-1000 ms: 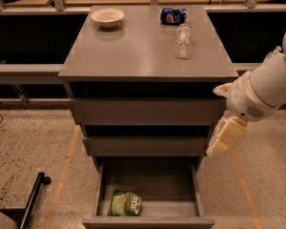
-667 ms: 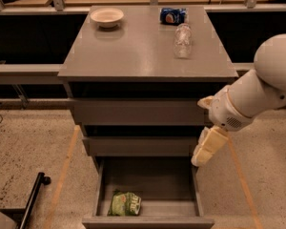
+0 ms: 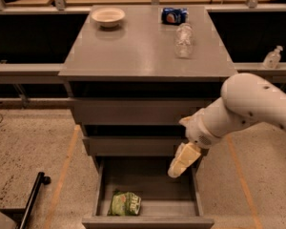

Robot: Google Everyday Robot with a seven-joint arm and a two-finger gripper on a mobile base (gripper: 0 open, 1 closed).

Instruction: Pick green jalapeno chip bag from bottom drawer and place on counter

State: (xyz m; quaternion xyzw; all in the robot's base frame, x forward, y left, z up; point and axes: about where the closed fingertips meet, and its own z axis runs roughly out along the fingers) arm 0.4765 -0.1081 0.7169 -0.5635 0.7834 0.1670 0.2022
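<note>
Leftward we are swinging our gripper (image 3: 183, 160), open and empty, over the bottom drawer (image 3: 148, 221); the green jalapeno chip bag (image 3: 125, 204) is lying at its eight o'clock.

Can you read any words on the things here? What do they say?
green jalapeno chip bag, in the bottom drawer: pale lettering, too blurred to read.
blue crushed can, on the counter: a round mark, no readable words.
No other writing shows. The gripper hangs over the right side of the bottom drawer and bears no text.
</note>
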